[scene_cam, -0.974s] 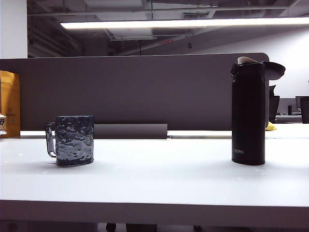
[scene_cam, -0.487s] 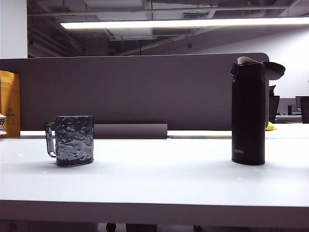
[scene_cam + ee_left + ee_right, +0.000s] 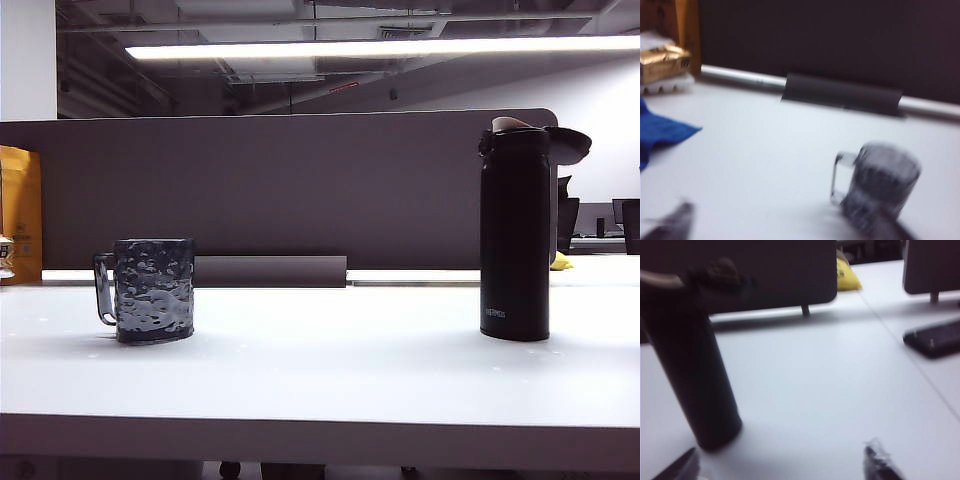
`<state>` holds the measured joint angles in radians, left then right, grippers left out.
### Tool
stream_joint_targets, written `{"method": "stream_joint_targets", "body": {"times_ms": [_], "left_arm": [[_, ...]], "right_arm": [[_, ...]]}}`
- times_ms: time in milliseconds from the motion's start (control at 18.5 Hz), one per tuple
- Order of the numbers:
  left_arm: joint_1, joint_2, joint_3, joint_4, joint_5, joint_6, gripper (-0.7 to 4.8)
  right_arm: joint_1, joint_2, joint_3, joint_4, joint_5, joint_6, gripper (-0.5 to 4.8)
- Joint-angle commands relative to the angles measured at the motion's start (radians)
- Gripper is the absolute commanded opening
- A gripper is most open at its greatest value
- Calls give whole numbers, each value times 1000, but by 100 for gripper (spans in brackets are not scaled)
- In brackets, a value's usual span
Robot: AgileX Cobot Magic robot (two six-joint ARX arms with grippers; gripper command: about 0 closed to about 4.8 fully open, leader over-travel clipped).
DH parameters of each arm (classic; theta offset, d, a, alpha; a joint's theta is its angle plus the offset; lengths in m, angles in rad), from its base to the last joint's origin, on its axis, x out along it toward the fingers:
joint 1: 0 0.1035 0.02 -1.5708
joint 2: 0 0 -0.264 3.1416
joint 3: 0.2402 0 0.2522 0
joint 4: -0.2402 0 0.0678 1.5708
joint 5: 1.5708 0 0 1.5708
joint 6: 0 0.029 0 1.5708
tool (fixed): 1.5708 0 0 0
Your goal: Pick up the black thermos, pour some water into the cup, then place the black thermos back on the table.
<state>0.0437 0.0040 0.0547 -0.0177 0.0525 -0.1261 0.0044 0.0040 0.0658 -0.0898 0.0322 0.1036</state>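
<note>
The cup (image 3: 153,290), a dark bumpy mug with its handle to the left, stands on the left of the white table (image 3: 330,370). The black thermos (image 3: 514,235) stands upright on the right with its flip lid open. Neither gripper shows in the exterior view. In the left wrist view my left gripper (image 3: 782,225) is open over bare table, and the blurred cup (image 3: 882,182) stands just ahead of one finger. In the right wrist view my right gripper (image 3: 780,465) is open and holds nothing. The thermos (image 3: 690,370) stands just ahead of one finger.
A dark grey partition (image 3: 280,190) runs behind the table. A yellow-brown bag (image 3: 20,215) stands at the far left. A blue cloth (image 3: 660,132) and a gold packet (image 3: 662,62) lie near the left arm. A flat black device (image 3: 935,340) and a yellow object (image 3: 846,276) lie beyond the thermos.
</note>
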Motion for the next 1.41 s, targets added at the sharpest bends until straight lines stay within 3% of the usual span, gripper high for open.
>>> {"method": "stream_joint_targets", "body": {"times_ms": [54, 433, 595, 650, 704, 758, 812, 866, 920, 1137, 1245, 1408], "left_arm": [[1, 0, 43, 19, 92, -40, 479], [0, 10, 130, 19, 320, -141, 479], [0, 55, 187, 21, 439, -145, 460], [0, 71, 201, 23, 467, -145, 412], [0, 94, 220, 34, 499, -151, 306], [0, 119, 238, 63, 531, -163, 142], [0, 166, 266, 150, 549, -178, 14], [0, 204, 284, 217, 541, -178, -7], [0, 271, 320, 295, 523, -177, -5], [-21, 513, 489, 285, 499, -119, -5], [-101, 610, 538, 290, 423, -50, -5], [-284, 747, 588, 316, 288, -27, -5]], "right_arm": [[0, -2, 85, -6, -81, -4, 479], [0, 20, 231, -36, -170, -48, 479], [0, 100, 313, -35, -236, -94, 479], [0, 124, 334, -33, -250, -105, 479], [0, 154, 361, -31, -267, -113, 479], [0, 192, 393, -11, -298, -116, 479], [0, 238, 427, 29, -321, -116, 479], [0, 282, 459, 64, -328, -115, 479], [0, 342, 505, 90, -327, -114, 479], [12, 528, 624, 93, -328, -107, 479], [44, 591, 631, 130, -324, -107, 479], [117, 688, 630, 170, -314, -108, 479]]}}
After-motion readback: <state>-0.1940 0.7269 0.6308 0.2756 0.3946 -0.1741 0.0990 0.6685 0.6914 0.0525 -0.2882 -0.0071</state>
